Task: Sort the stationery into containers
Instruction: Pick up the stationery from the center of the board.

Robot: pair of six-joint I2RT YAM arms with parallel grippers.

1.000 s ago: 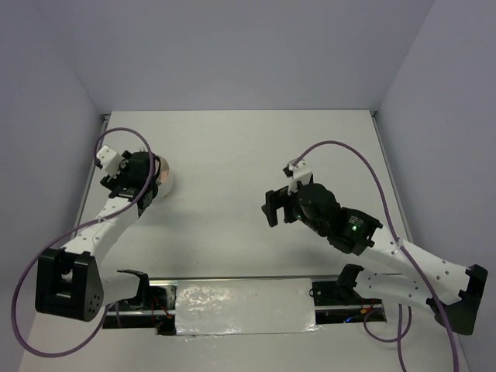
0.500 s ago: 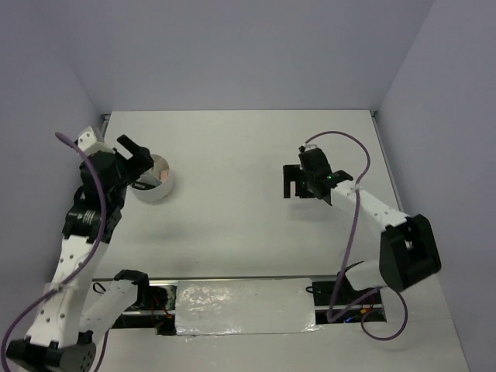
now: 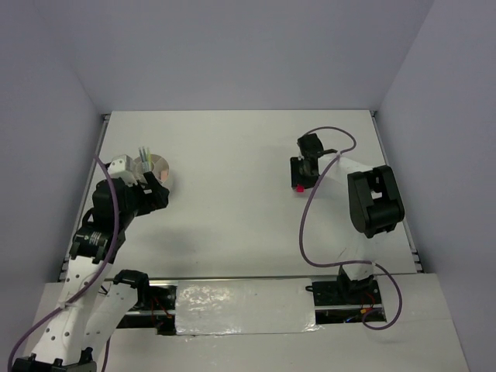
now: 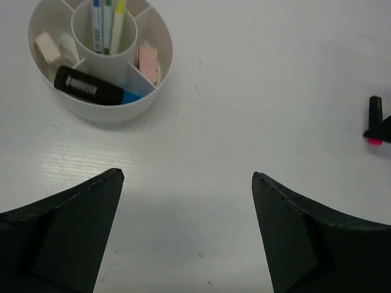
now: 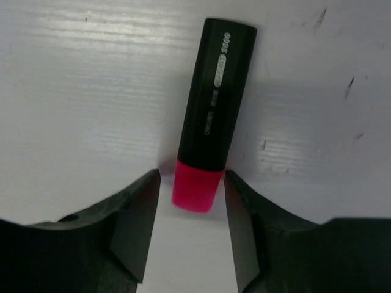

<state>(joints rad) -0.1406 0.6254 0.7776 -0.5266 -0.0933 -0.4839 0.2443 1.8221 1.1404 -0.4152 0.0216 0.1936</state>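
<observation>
The round white tub (image 4: 110,113) sits at the top left of the left wrist view. Its centre cup holds pens (image 4: 107,24). Its outer compartments hold a blue black-capped highlighter (image 4: 91,89), tan erasers (image 4: 49,47) and a pink eraser (image 4: 148,61). My left gripper (image 4: 186,177) is open and empty, just near of the tub (image 3: 157,172). A pink black-capped highlighter (image 5: 211,122) lies on the table at the right (image 3: 299,187). My right gripper (image 5: 192,174) is low over it, jaws either side of its pink end with a small gap left.
White table (image 3: 232,155) with grey walls on three sides. The right arm's purple cable (image 3: 310,225) loops over the table near the right arm. The pink highlighter also shows at the right edge of the left wrist view (image 4: 374,117).
My left gripper has drawn back from over the tub toward the near side. My right gripper has swung farther right and come down around the pink highlighter.
</observation>
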